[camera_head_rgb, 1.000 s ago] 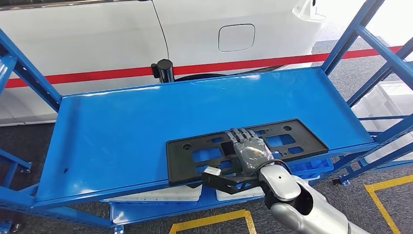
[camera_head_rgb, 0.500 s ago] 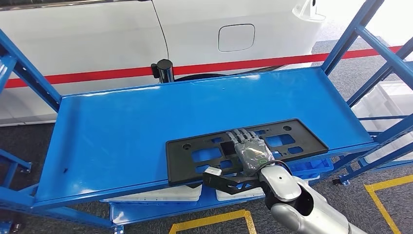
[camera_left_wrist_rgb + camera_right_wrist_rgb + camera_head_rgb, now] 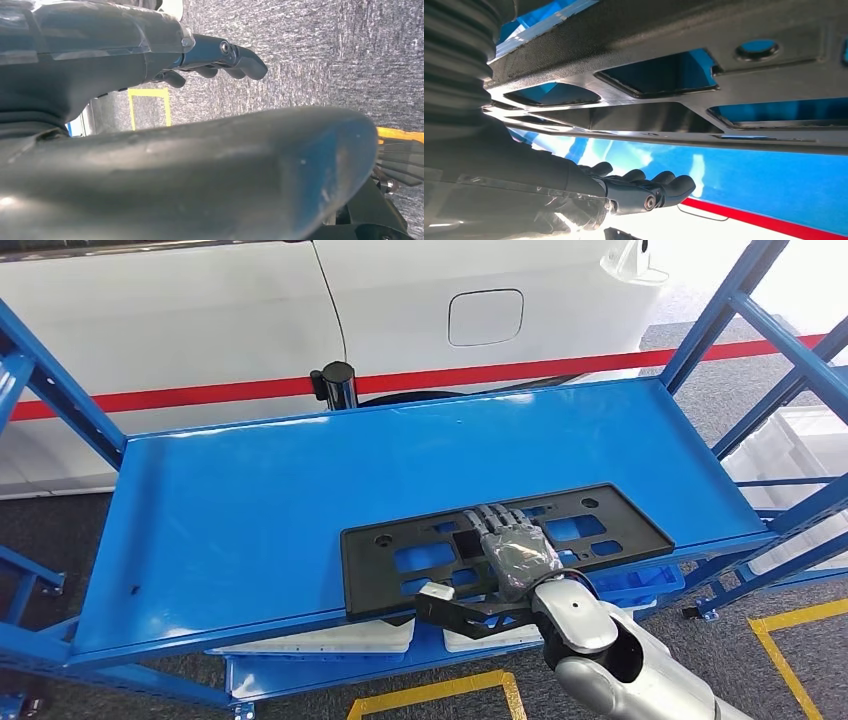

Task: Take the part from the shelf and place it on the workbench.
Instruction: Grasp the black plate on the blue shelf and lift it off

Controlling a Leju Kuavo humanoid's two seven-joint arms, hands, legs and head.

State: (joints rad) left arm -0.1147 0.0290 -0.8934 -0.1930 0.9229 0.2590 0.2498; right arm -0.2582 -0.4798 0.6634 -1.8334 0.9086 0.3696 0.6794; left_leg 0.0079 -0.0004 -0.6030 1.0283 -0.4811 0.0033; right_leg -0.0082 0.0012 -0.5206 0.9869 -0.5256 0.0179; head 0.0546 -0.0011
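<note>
The part (image 3: 372, 585) is a flat black plastic plate with several cut-outs. It lies near the front edge of the blue shelf (image 3: 250, 490), right of centre. My right hand (image 3: 515, 545) reaches over its front edge, fingers stretched across the plate's middle. In the right wrist view the fingers (image 3: 644, 192) stand off the plate (image 3: 664, 25), with blue shelf showing between them. The thumb is hidden. My left hand (image 3: 210, 55) hangs over grey carpet, loosely curved and holding nothing.
A white car body (image 3: 200, 320) with a red barrier belt in front of it stands close behind the shelf, and a black post (image 3: 338, 382) is at the back edge. Blue uprights (image 3: 715, 315) flank the shelf. White panels (image 3: 340, 640) lie on the lower level. Yellow floor lines (image 3: 440, 695) run below.
</note>
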